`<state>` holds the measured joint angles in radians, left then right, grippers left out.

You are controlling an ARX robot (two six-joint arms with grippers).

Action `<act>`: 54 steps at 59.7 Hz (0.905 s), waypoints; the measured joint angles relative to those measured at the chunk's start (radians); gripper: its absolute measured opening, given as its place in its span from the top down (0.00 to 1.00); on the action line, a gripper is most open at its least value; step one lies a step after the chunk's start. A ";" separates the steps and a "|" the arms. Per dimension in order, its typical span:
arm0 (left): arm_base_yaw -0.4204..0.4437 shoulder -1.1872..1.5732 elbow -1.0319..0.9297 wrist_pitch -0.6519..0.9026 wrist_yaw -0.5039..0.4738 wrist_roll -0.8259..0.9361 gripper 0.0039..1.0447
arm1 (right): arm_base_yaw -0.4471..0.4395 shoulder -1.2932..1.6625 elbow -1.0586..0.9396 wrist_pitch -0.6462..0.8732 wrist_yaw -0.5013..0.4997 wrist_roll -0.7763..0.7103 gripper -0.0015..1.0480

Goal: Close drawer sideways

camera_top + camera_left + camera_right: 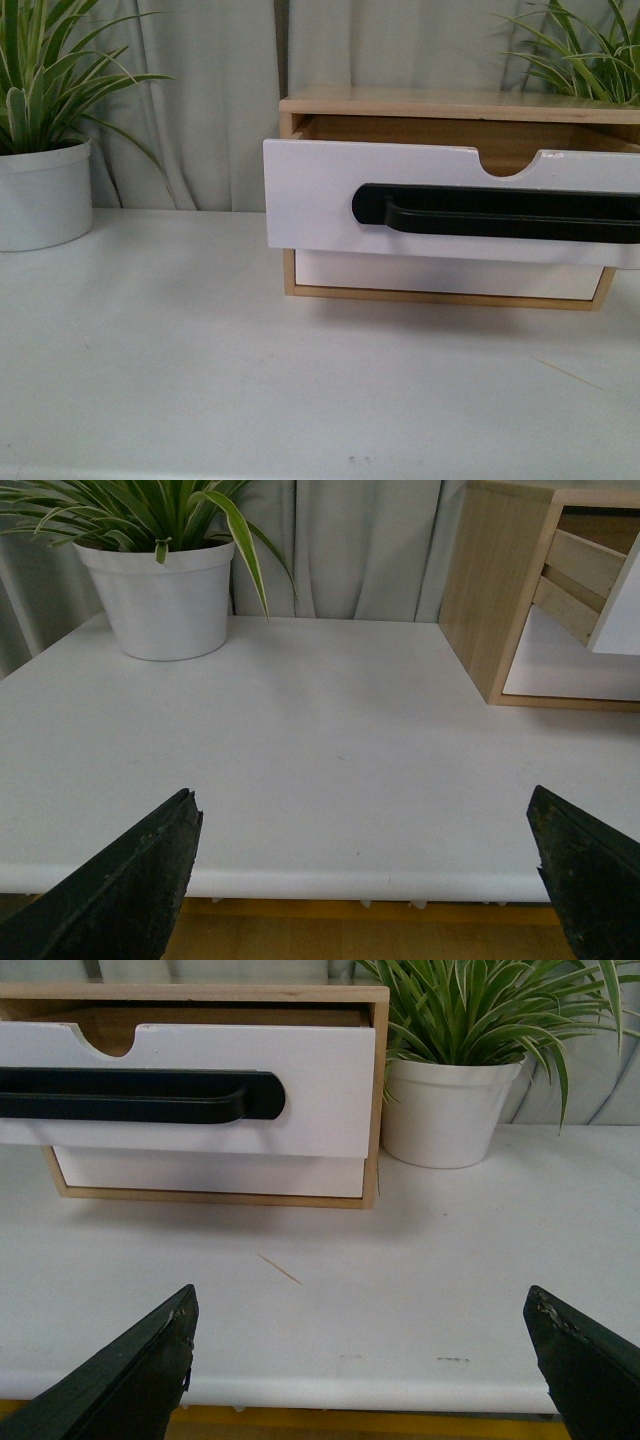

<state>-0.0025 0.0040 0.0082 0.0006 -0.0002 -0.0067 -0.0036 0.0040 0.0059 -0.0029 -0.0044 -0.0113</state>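
Observation:
The drawer [320, 200] is the upper one in a small light wood cabinet [450, 104] on the white table. It is pulled out, with a white front, a long black bar handle [500, 212] and a half-round notch [509, 163] in its top edge. It also shows in the right wrist view [320, 1080], and its wood side shows in the left wrist view [580, 580]. My left gripper [365, 880] is open and empty over the table's front edge, well short of the cabinet. My right gripper [360, 1360] is open and empty, also at the front edge. Neither arm shows in the front view.
A plain white lower drawer front [440, 273] sits shut under the open drawer. A potted spider plant in a white pot [40, 190] stands at the back left, another [450, 1110] right of the cabinet. Grey curtains hang behind. A thin splinter [280, 1269] lies on the table [250, 380].

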 joint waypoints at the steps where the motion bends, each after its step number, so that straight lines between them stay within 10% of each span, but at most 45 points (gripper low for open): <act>1: 0.000 0.000 0.000 0.000 0.000 0.000 0.05 | 0.000 0.000 0.000 0.000 0.000 0.000 0.09; 39: -0.002 0.002 0.000 -0.002 -0.013 -0.001 0.05 | -0.009 0.010 0.005 -0.017 -0.036 -0.009 0.09; 47: -0.210 0.241 0.123 -0.267 -0.564 -0.281 0.05 | -0.109 0.211 0.101 -0.186 -0.355 -0.149 0.09; 54: -0.332 0.432 0.200 -0.325 -0.758 -0.600 0.05 | -0.152 0.460 0.189 -0.136 -0.462 -0.293 0.09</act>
<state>-0.3340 0.4362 0.2085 -0.3248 -0.7578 -0.6067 -0.1555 0.4641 0.1947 -0.1390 -0.4664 -0.3038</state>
